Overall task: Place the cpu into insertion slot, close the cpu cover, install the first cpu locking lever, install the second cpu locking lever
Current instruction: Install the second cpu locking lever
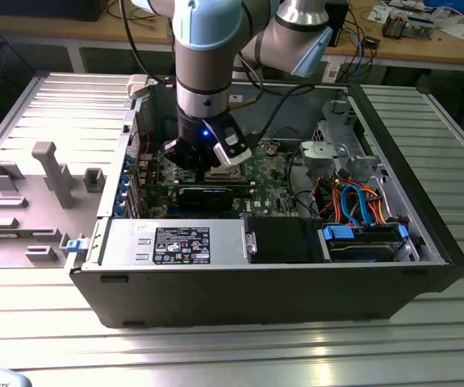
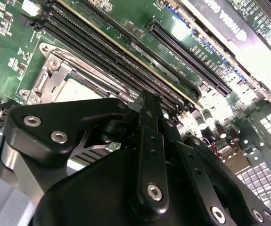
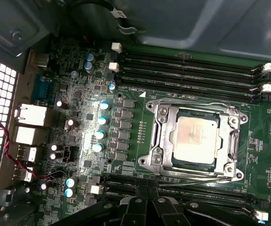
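Note:
In the first wrist view the cpu (image 3: 194, 139), a dull silver square, lies flat in the insertion slot (image 3: 192, 173) on the green board. The cpu cover (image 3: 172, 123), a silver frame, lies down around it. A thin wire lever (image 3: 196, 103) runs along one side of the socket and another lever (image 3: 192, 175) along the opposite side. My gripper (image 3: 147, 194) hovers just off the socket's edge, over the memory slots, shut with nothing in it. In the second wrist view the gripper (image 2: 147, 98) points at the board beside the cpu (image 2: 76, 92) and cover (image 2: 48, 70). In the exterior view the gripper (image 1: 207, 161) reaches down into the computer case.
Long black memory slots (image 3: 187, 66) flank the socket on both sides. Capacitors (image 3: 100, 134) and rear ports (image 3: 29, 115) stand beyond it. In the exterior view a black card (image 1: 203, 195), a power supply (image 1: 175, 242), drive cage (image 1: 336, 145) and cables (image 1: 357, 201) crowd the case.

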